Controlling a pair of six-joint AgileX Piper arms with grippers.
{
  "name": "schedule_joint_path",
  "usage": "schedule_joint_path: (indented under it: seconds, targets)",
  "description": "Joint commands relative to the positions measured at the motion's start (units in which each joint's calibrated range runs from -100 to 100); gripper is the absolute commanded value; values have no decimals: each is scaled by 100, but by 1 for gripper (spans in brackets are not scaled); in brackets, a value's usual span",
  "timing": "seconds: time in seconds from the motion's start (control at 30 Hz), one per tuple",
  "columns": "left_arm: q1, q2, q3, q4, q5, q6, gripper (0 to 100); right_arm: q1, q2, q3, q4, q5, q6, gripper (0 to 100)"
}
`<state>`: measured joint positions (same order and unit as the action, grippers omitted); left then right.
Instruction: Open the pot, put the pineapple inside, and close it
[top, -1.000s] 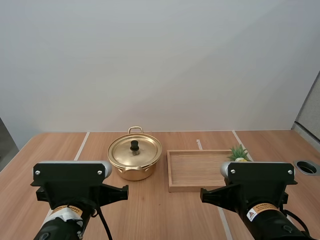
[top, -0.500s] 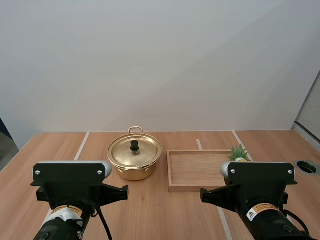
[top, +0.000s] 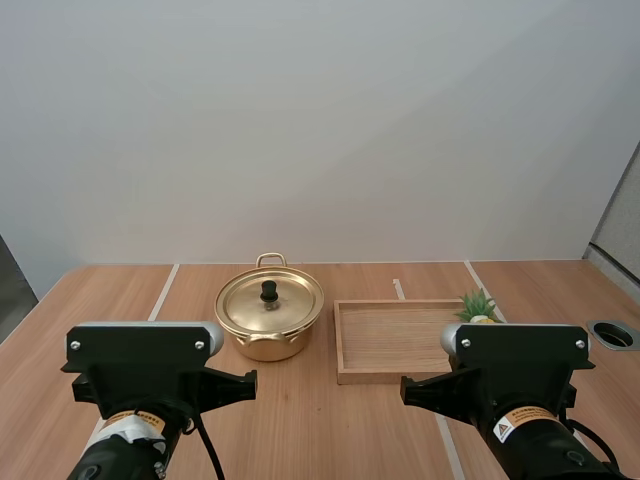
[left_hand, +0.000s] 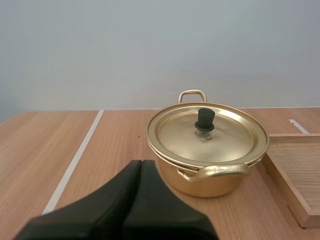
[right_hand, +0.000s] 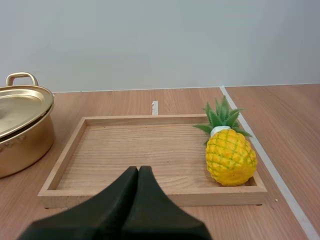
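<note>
Left tool (left_hand: 141, 163) closed, short of pot (left_hand: 207, 147) rim.

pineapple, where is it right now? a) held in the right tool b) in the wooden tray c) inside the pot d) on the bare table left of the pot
B: the pineapple sits inside the wooden tray, near the end far from the pot, whose lid is on.
</note>
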<state>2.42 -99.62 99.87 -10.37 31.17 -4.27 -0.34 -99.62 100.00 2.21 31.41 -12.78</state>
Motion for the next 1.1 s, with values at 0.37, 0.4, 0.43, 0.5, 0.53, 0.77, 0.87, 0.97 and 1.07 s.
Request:
schedule_joint_path:
  seconds: [0.37, 0.4, 0.43, 0.5, 0.53, 0.77, 0.87, 0.97, 1.07]
  targets:
    - [-27, -38, 13, -14, -181, -63, 0, 11, -38, 0, -36, -24, 24, 0]
    - [-27, -38, 13, -14, -181, -63, 0, 11, -38, 0, -36, -24, 24, 0]
    - [-27, -38, 13, -14, -181, -63, 0, 11, -38, 0, -36, -24, 24, 0]
    - [-27, -38, 13, -14, -181, -63, 0, 11, -38, 0, -36, -24, 24, 0]
    - [-27, -38, 13, -14, -181, -63, 0, 11, -38, 0, -36, -24, 24, 0]
    - [-27, -38, 13, -14, -181, -63, 0, 11, -38, 0, -36, -24, 24, 0]
    - [-27, -38, 13, -14, -181, -63, 0, 11, -38, 0, -36, -24, 24, 0]
    - [-27, -38, 13, -14, -622, -63, 0, 11, -38, 0, -45, -413, 14, 0]
    - [-27, -38, 13, -14, -1773, -63, 0, 11, -38, 0, -45, -1642, 14, 0]
